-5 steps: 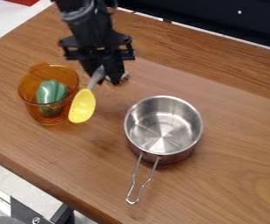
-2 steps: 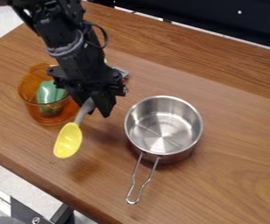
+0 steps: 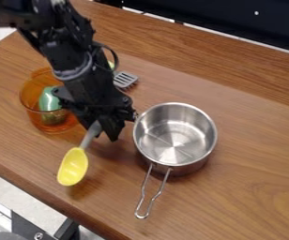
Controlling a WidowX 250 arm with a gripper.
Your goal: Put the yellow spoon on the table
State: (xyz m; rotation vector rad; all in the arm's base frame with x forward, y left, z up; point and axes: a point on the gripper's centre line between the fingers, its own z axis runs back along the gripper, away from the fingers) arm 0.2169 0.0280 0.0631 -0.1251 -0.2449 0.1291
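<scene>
Grasps yellow oval-bowled plastic spoon (image 3: 73, 167) by grey handle in black two-finger gripper (image 3: 102, 131); extends down-left in view from fingertips, above brown wooden table (image 3: 247, 187).

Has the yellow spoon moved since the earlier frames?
Yes; the yellow spoon has moved toward the table's near edge, further down the view from the orange cup.
</scene>
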